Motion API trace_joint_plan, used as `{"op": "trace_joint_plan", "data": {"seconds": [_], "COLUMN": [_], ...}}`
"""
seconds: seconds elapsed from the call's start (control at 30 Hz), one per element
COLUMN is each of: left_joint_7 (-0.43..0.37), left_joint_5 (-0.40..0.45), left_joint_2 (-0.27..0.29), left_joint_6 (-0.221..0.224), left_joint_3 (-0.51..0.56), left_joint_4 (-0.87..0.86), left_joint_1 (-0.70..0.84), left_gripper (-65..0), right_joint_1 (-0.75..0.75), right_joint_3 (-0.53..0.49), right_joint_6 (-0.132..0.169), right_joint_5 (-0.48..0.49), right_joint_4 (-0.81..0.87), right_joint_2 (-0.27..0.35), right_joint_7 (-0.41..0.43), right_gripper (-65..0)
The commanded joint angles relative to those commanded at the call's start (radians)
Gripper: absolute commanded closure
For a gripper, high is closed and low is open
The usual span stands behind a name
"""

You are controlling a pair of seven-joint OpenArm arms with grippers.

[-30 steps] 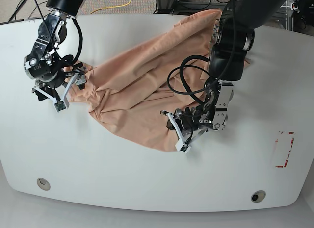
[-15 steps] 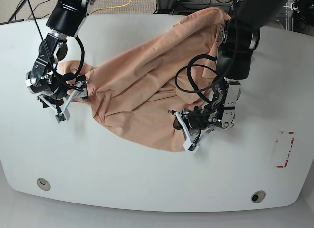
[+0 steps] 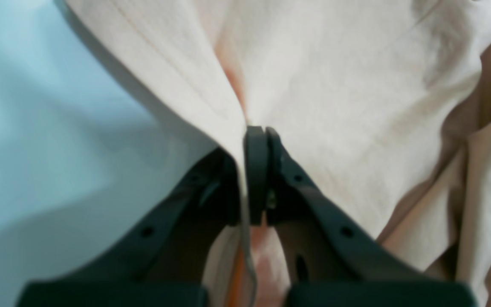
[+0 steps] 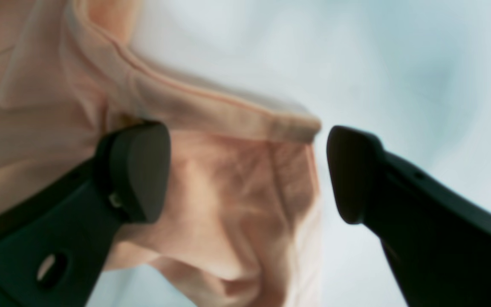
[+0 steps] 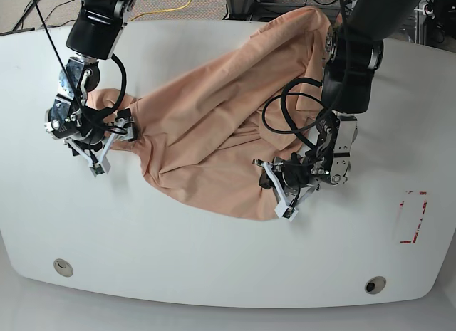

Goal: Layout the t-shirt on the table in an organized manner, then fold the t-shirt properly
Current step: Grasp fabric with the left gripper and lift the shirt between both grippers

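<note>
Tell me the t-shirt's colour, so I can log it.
Plain peach-pink t-shirt, no print; clearest in the base view.

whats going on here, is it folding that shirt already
Not folding yet. A two-armed robot is working on a peach t-shirt that lies crumpled and bunched on the white table. The left gripper is shut on a pinch of the shirt's fabric near its lower edge. The right gripper is open, its jaws straddling a hemmed edge of the shirt at the other end. The shirt is far from flat, so it looks like the laying-out stage.
</note>
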Motion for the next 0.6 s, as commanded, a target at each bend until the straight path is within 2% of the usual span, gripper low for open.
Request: {"op": "trace_joint_plan", "data": {"seconds": [0.1, 0.2, 0.37, 0.47, 0.5, 0.53, 0.6], "left_joint_7": [0.000, 0.000, 0.000, 0.002, 0.002, 0.002, 0.002], "left_joint_5": [0.000, 0.000, 0.000, 0.000, 0.000, 0.000, 0.000], "left_joint_2": [-0.002, -0.002, -0.003, -0.005, -0.009, -0.020, -0.032], "left_joint_6": [0.000, 0.000, 0.000, 0.000, 0.000, 0.000, 0.000], "left_joint_3": [0.000, 0.000, 0.000, -0.002, -0.002, -0.002, -0.002], "left_joint_4": [0.000, 0.000, 0.000, 0.000, 0.000, 0.000, 0.000], "left_joint_1": [0.000, 0.000, 0.000, 0.000, 0.000, 0.000, 0.000], "left_gripper": [0.0, 0.0, 0.0, 0.0, 0.0, 0.0, 0.0], "right_joint_1": [0.000, 0.000, 0.000, 0.002, 0.002, 0.002, 0.000], "right_joint_3": [-0.011, -0.011, -0.012, -0.012, -0.012, -0.012, -0.011], "right_joint_6": [0.000, 0.000, 0.000, 0.000, 0.000, 0.000, 0.000], "right_joint_5": [0.000, 0.000, -0.003, -0.005, -0.005, -0.005, -0.005], "right_joint_4": [0.000, -0.002, -0.015, -0.043, -0.044, -0.044, -0.041], "right_joint_2": [-0.003, -0.011, -0.020, -0.018, -0.018, -0.017, -0.017], "right_joint_7": [0.002, 0.020, 0.051, 0.052, 0.052, 0.052, 0.052], "right_gripper": [-53.6, -48.8, -27.3, -5.9, -1.7, 0.0, -1.4]}}
